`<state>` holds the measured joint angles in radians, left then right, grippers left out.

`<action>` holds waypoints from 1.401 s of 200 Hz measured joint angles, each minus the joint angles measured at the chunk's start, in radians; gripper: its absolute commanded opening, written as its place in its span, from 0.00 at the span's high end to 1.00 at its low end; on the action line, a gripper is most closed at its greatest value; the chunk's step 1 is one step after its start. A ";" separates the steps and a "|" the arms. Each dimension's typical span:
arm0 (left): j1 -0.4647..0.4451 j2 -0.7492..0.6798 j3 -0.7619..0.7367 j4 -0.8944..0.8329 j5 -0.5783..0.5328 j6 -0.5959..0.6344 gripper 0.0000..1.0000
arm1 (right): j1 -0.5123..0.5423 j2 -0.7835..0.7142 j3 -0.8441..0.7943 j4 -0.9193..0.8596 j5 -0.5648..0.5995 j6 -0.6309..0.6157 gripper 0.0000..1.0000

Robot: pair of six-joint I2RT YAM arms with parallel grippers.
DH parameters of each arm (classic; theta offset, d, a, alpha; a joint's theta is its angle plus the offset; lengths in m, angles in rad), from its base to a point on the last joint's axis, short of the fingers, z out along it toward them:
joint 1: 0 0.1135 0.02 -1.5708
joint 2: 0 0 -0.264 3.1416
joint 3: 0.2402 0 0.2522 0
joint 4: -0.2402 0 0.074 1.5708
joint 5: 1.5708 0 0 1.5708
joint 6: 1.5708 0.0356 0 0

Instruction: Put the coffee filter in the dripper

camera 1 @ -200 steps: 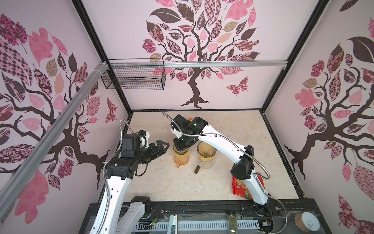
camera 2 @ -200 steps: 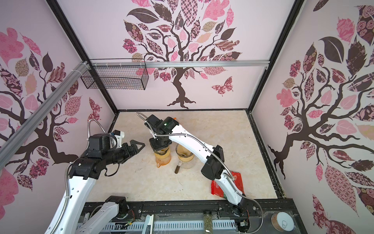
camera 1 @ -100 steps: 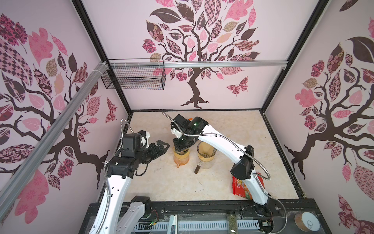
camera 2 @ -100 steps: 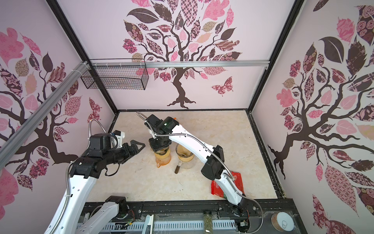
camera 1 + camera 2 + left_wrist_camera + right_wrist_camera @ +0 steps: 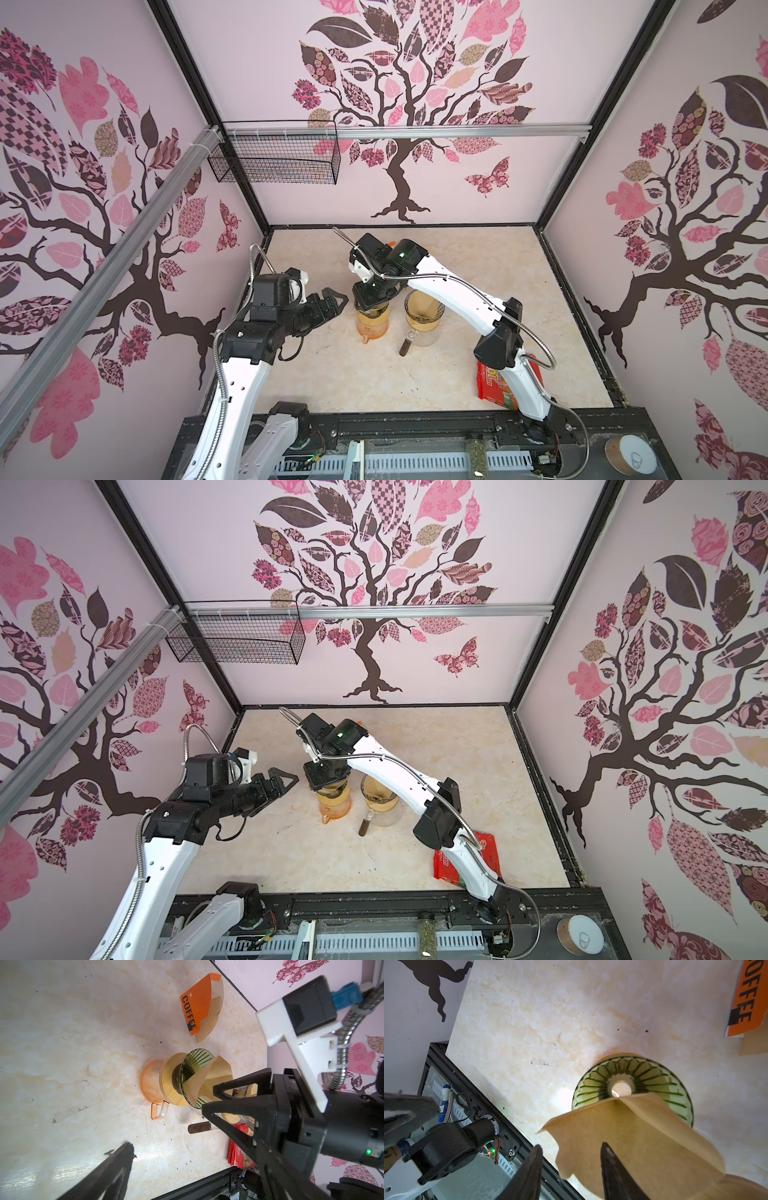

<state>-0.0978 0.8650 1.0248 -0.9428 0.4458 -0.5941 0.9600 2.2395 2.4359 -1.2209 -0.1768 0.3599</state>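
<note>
While the left claw (image 5: pixel 333 296) and right claw (image 5: pixel 571 1145) gape, a tan, wavy-edged filter (image 5: pixel 633 1136) leans in the dripper (image 5: pixel 623 1072).

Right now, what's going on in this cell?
The right gripper hangs over the green dripper, which sits on an orange jug. A brown paper filter has its tip down in the dripper, but it is flat and leans out over the rim, not seated. The right fingers stand apart, not pinching it. The left gripper hovers open and empty beside the jug. The orange filter pack lies on the table nearby.
</note>
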 measured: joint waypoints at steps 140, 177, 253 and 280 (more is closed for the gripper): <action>-0.027 0.211 0.027 -0.013 -0.015 0.060 0.07 | -0.143 -0.161 -0.034 0.021 0.049 -0.016 0.34; -0.095 0.296 0.082 -0.012 -0.055 0.074 0.07 | -0.179 -0.162 -0.066 0.030 0.088 -0.043 0.27; -0.111 0.370 0.103 -0.026 -0.132 0.083 0.09 | -0.166 -0.162 -0.208 0.111 0.094 -0.064 0.21; -0.112 0.393 0.103 -0.028 -0.138 0.090 0.09 | -0.159 -0.161 -0.250 0.128 0.093 -0.077 0.21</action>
<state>-0.2096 1.2575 1.1278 -0.9710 0.3073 -0.5041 0.8013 2.0781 2.1857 -1.0931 -0.0837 0.2829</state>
